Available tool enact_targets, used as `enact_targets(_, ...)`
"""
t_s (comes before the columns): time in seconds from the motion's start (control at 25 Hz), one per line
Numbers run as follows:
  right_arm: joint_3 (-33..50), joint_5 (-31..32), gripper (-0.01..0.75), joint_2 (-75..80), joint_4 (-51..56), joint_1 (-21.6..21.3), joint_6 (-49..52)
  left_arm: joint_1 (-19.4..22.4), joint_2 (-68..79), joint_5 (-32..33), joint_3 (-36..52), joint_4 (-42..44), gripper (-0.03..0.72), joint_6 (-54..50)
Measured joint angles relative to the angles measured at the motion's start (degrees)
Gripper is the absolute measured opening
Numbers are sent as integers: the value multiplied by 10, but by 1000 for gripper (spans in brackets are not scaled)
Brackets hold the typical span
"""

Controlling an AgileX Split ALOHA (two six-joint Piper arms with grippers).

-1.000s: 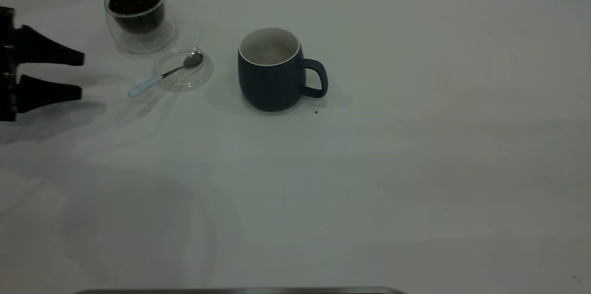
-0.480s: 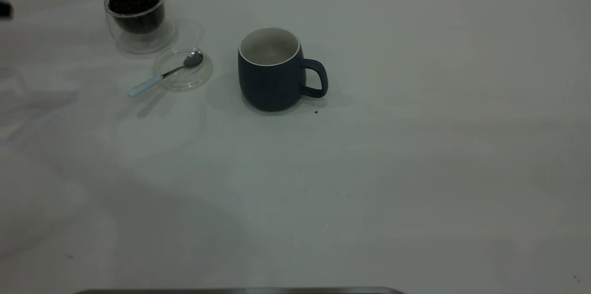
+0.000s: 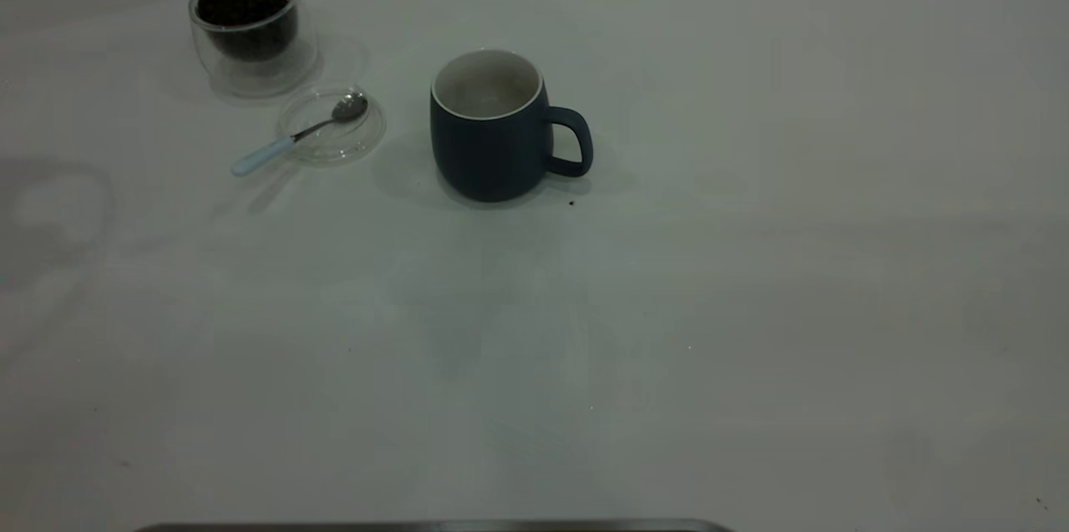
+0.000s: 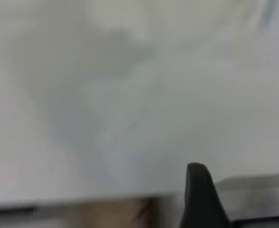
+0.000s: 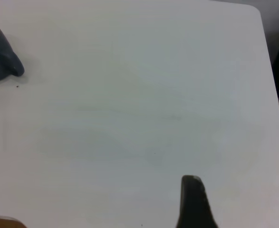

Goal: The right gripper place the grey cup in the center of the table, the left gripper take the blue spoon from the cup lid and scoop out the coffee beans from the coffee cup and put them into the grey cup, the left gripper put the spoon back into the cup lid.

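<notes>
While neither arm is showing in the exterior view, the grey cup [image 3: 491, 127] is standing upright a little left of the middle of the table [image 3: 752, 306], toward the far side, its loop handle pointing right and its white inside looking empty. Left of it, apart, the cup lid [image 3: 332, 126] is lying flat, and the blue spoon [image 3: 288, 141] is resting across it, metal bowl inside the rim and pale handle sticking out over the near-left edge onto the tabletop. Farther left and back, the coffee cup [image 3: 248, 29] is holding the coffee beans [image 3: 242, 4] heaped near its brim.

Each wrist view is showing only one dark fingertip: the left gripper [image 4: 201, 197] is hanging over bare table at its edge, and the right gripper [image 5: 192, 202] is hanging over the right half, well apart from the mug; whether either is released or clenched I cannot tell.

Judging by looks, the spoon is light, stiff and slick, lying low, so the overhanging handle is probably offering the best pinch. The glass lid and cup are likely fragile and easy to slide; the mug seems heavier and steadier.
</notes>
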Motion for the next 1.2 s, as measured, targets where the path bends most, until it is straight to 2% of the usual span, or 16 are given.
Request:
enact_targets(0.16, 0, 0, 460, 0, 0, 0, 0, -49, -44, 12, 2, 72, 508, -69)
enact_targets(0.36, 0, 0, 460, 0, 0, 0, 0, -78, -81, 12, 36, 82, 508, -92)
enact_targets(0.68, 0, 0, 460, 0, 0, 0, 0, -81, -195, 12, 168, 81, 508, -93)
enact_targets(0.92, 0, 0, 460, 0, 0, 0, 0, -81, -340, 12, 225, 41, 508, -81)
enact_targets(1.2, 0, 0, 460, 0, 0, 0, 0, -81, -534, 12, 290, 36, 508, -78)
